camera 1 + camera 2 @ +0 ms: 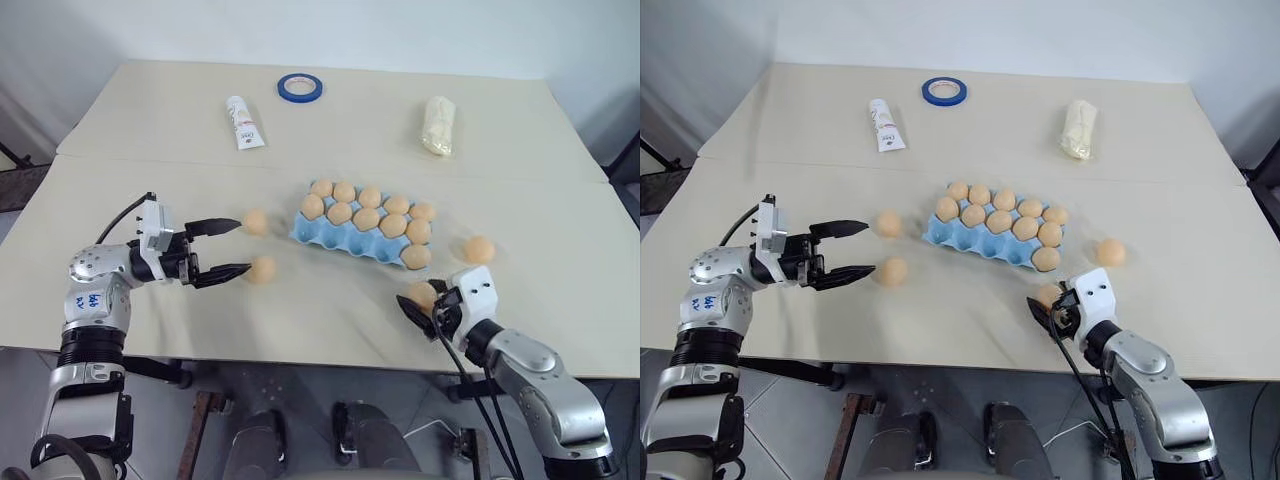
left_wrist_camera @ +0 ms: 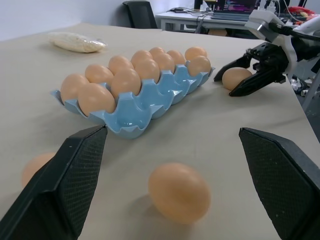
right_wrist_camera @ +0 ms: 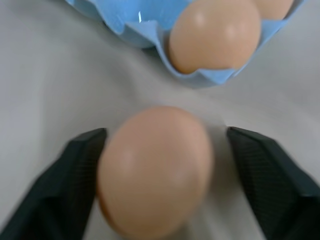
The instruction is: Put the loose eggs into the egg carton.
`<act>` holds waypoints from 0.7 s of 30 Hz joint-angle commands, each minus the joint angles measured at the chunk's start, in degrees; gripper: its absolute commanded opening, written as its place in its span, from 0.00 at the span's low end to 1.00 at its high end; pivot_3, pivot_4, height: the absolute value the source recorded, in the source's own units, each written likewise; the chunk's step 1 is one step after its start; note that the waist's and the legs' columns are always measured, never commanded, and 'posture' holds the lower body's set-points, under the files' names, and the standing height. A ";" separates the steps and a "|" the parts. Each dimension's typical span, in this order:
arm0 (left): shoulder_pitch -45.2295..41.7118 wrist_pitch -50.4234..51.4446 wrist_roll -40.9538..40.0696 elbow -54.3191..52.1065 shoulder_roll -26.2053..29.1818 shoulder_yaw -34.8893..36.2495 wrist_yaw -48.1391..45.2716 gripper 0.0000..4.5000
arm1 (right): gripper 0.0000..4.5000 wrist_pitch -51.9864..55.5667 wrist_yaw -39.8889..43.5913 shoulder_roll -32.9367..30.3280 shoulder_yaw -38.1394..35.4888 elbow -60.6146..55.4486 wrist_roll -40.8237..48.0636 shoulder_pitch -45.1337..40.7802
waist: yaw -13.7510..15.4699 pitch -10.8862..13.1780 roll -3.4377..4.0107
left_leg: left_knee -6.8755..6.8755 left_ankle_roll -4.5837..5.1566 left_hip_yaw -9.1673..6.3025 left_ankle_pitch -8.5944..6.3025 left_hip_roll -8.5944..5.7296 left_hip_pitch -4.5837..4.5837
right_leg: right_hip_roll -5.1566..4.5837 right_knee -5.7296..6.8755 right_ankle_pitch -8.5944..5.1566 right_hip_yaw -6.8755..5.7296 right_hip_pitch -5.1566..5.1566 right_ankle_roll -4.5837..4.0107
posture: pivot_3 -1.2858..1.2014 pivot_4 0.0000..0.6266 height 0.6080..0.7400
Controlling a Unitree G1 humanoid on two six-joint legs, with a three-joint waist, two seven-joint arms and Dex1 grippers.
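The light blue egg carton [image 1: 334, 241] lies mid-table with several tan eggs in its cups; its near-left cups are bare. My left gripper [image 1: 243, 247] stands open and level, left of the carton. One loose egg [image 1: 263, 268] lies just past its lower fingertip, and another loose egg [image 1: 256, 221] lies by the upper one. My right gripper [image 3: 166, 131] straddles a third loose egg [image 3: 155, 170] on the table near the carton's right corner. One finger [image 3: 80, 165] touches it; a narrow gap remains at the other. A further loose egg [image 1: 479, 249] lies to the right.
A blue tape ring [image 1: 300, 87], a white tube [image 1: 243, 122] and a pale plastic-wrapped bundle [image 1: 438, 124] lie at the far side of the table. The table's front edge [image 1: 300, 358] runs close under both arms.
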 commanded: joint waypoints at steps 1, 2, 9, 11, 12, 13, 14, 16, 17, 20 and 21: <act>0.56 -0.48 -1.56 -2.58 0.17 1.85 0.62 1.00 | 0.55 0.30 1.01 -0.26 -2.70 -3.55 2.22 -0.07 | 0.01 0.00 0.00 | 0.00 0.00 0.00 0.00 0.00 0.00 | 0.00 0.00 0.00 0.00 0.00 0.01 | 0.52 0.24 1.00; 0.63 -0.48 -1.53 -2.68 0.11 1.96 0.78 1.00 | 0.47 0.45 1.42 -0.75 -2.99 -4.31 2.61 0.23 | 0.04 0.00 0.00 | 0.01 0.00 0.00 0.00 -0.01 0.00 | -0.01 0.00 0.01 0.00 0.00 0.01 | 0.52 0.24 1.00; 1.69 0.08 -2.05 -4.93 -0.51 2.58 1.79 1.00 | 0.41 4.47 1.17 -1.56 -8.42 -13.49 10.01 -2.58 | -0.11 0.00 0.00 | 0.01 -0.01 -0.01 0.00 0.01 0.01 | 0.00 0.03 0.01 0.00 0.01 0.01 | 0.52 0.24 1.00; 1.48 0.03 -2.07 -4.88 -0.71 2.42 1.90 1.00 | 0.41 5.70 -0.06 -0.94 -7.43 -12.91 10.36 -6.43 | -0.28 0.00 0.00 | 0.04 -0.02 0.00 0.01 0.01 0.04 | 0.00 0.07 0.01 0.01 0.02 0.01 | 0.52 0.24 1.00; 1.35 -0.01 -2.03 -4.83 -0.82 2.32 1.95 1.00 | 0.41 5.81 -0.43 -0.68 -6.56 -12.14 9.97 -8.10 | -0.28 0.00 0.00 | 0.04 -0.02 0.00 0.02 0.01 0.06 | 0.00 0.09 0.01 0.02 0.02 0.00 | 0.52 0.24 1.00; 0.99 -0.06 -2.10 -4.71 -1.03 2.24 1.96 1.00 | 0.41 5.28 -1.15 0.49 -4.59 -9.41 8.56 -11.26 | -0.26 0.00 0.00 | 0.04 -0.02 0.00 0.03 0.01 0.07 | -0.01 0.09 0.02 0.01 0.02 -0.01 | 0.52 0.24 1.00; 0.78 -0.07 -2.17 -4.71 -1.19 2.18 2.00 1.00 | 0.41 4.88 -1.62 1.29 -3.28 -7.48 7.57 -13.35 | -0.33 0.00 -0.01 | 0.04 -0.03 -0.01 0.04 0.01 0.08 | -0.01 0.09 0.02 0.00 0.03 -0.01 | 0.52 0.24 1.00; 0.49 0.01 -2.25 -4.87 -1.45 2.08 2.13 1.00 | 0.41 2.65 -2.75 3.27 -1.36 -3.56 4.93 -16.49 | -0.27 0.00 0.00 | 0.03 -0.02 0.00 0.06 0.00 0.07 | -0.01 0.09 0.04 0.00 0.01 -0.04 | 0.52 0.24 1.00; 0.44 0.01 -2.33 -5.00 -1.55 2.05 2.05 1.00 | 0.41 2.00 -3.12 4.23 -0.37 -1.56 3.85 -17.74 | -0.20 0.00 0.00 | 0.02 -0.03 -0.01 0.06 0.01 0.07 | 0.00 0.08 0.04 -0.01 0.01 -0.05 | 0.52 0.24 1.00; 0.33 0.29 -2.60 -5.51 -1.75 2.03 1.90 1.00 | 0.41 -0.42 -3.30 6.42 2.14 3.63 0.94 -20.41 | -0.11 0.00 0.00 | -0.02 -0.04 -0.01 0.02 0.00 -0.03 | 0.00 0.02 0.01 -0.02 -0.06 -0.05 | 0.52 0.24 1.00; 0.36 0.47 -2.70 -5.76 -1.75 2.07 1.92 1.00 | 0.41 -1.40 -3.26 7.00 2.76 5.24 -0.05 -21.12 | -0.09 0.00 0.00 | -0.01 -0.03 -0.01 0.01 0.01 -0.08 | -0.01 0.00 0.01 -0.03 -0.09 -0.04 | 0.52 0.24 1.00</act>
